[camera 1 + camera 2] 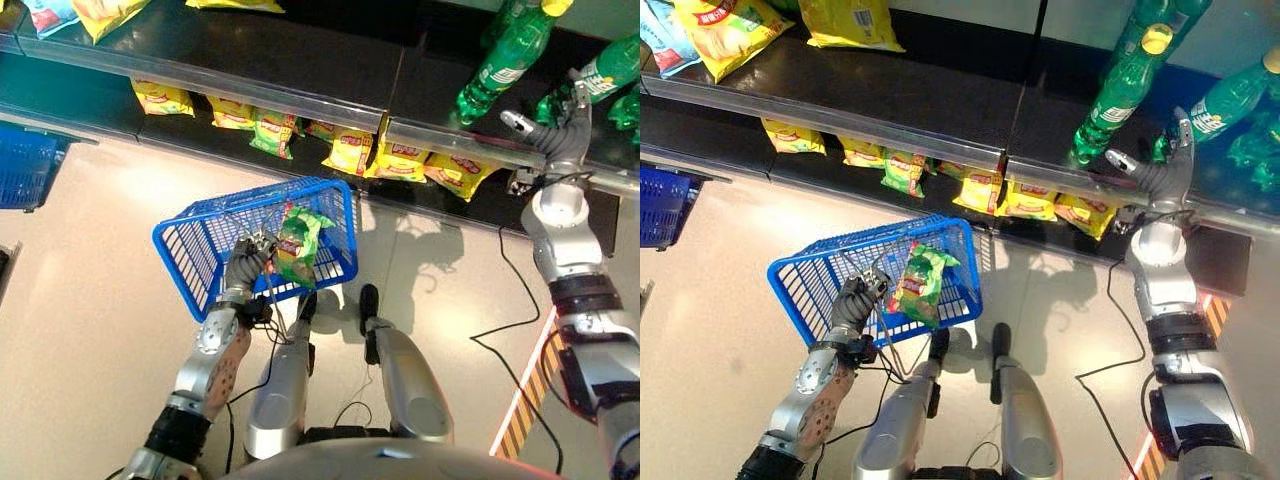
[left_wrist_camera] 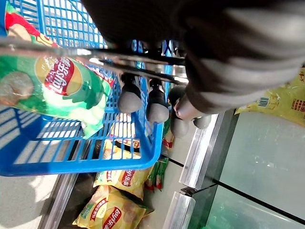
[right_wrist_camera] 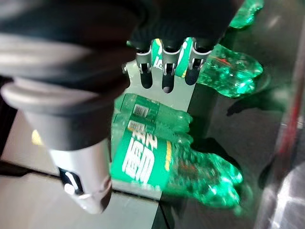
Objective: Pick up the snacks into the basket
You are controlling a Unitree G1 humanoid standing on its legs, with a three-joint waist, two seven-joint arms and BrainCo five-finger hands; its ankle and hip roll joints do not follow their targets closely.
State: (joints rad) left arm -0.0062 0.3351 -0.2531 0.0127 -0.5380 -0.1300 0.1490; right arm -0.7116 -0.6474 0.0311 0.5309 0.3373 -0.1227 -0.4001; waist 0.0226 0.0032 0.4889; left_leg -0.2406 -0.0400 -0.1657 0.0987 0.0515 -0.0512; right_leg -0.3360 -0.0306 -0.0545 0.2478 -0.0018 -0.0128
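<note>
A blue wire basket (image 1: 196, 246) hangs tilted above the floor in front of the shelves. My left hand (image 1: 246, 262) is shut on its metal handle (image 2: 95, 55), the dark fingertips (image 2: 157, 102) curled round the wires. A green snack bag (image 1: 298, 243) lies inside the basket against its right wall. More snack bags, yellow (image 1: 350, 150) and green (image 1: 272, 135), line the low shelf behind the basket. My right hand (image 1: 560, 135) is raised to the upper shelf on the right, fingers (image 3: 163, 62) straight and holding nothing, close to green bottles (image 3: 157, 157).
Yellow snack bags (image 1: 725, 30) lie on the upper shelf at the left, and green bottles (image 1: 505, 60) on its right half. A second blue basket (image 1: 25, 165) stands at the far left. A yellow-and-black striped line (image 1: 530, 395) marks the floor at the right.
</note>
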